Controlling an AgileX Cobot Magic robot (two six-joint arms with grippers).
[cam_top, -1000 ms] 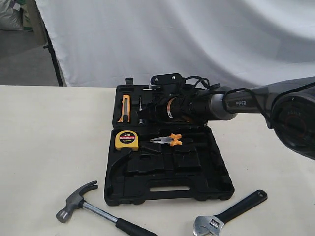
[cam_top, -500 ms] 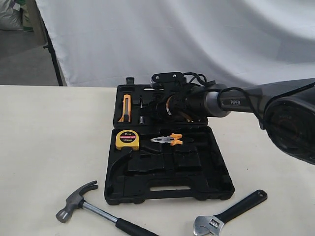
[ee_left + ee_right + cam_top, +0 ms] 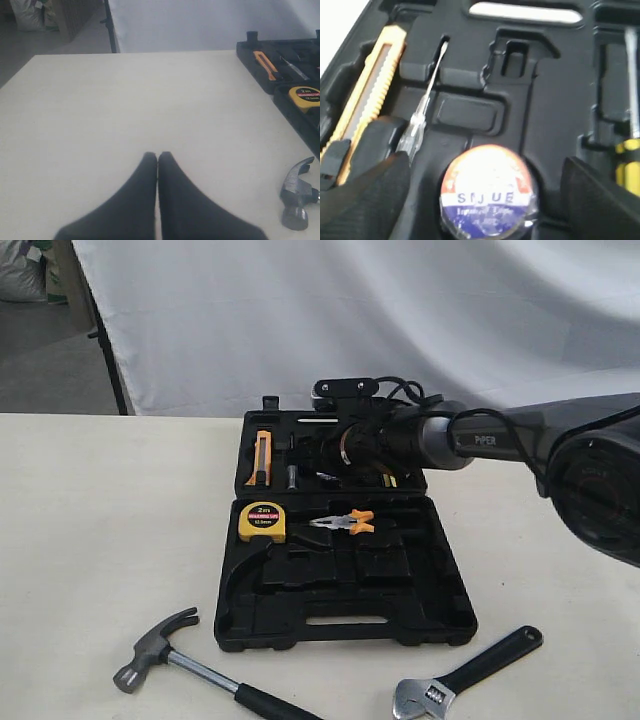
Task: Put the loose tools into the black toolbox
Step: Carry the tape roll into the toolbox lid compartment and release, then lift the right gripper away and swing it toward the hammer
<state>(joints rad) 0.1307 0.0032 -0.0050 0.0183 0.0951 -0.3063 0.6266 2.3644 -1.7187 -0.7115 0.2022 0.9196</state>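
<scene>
The black toolbox [image 3: 340,592] lies open mid-table. My right gripper [image 3: 318,455] hangs over its far half. In the right wrist view the right gripper [image 3: 487,184] is open, and the small tape roll [image 3: 487,195] with its red, white and blue label sits in a round recess between the fingers [image 3: 375,185], touching neither. The claw hammer [image 3: 160,645] lies on the table front left of the case, its head also in the left wrist view [image 3: 296,192]. The adjustable wrench [image 3: 465,672] lies front right. My left gripper [image 3: 158,159] is shut and empty over bare table.
The case also holds a yellow tape measure [image 3: 262,523], orange-handled pliers [image 3: 345,523], an orange utility knife [image 3: 370,95], a clear-handled screwdriver [image 3: 422,107] and a yellow-handled screwdriver [image 3: 630,160]. A white backdrop hangs behind the table.
The right gripper has moved slightly right and up over the far half of the case. The case itself has shifted a little to the right. Hammer and wrench have not moved.
</scene>
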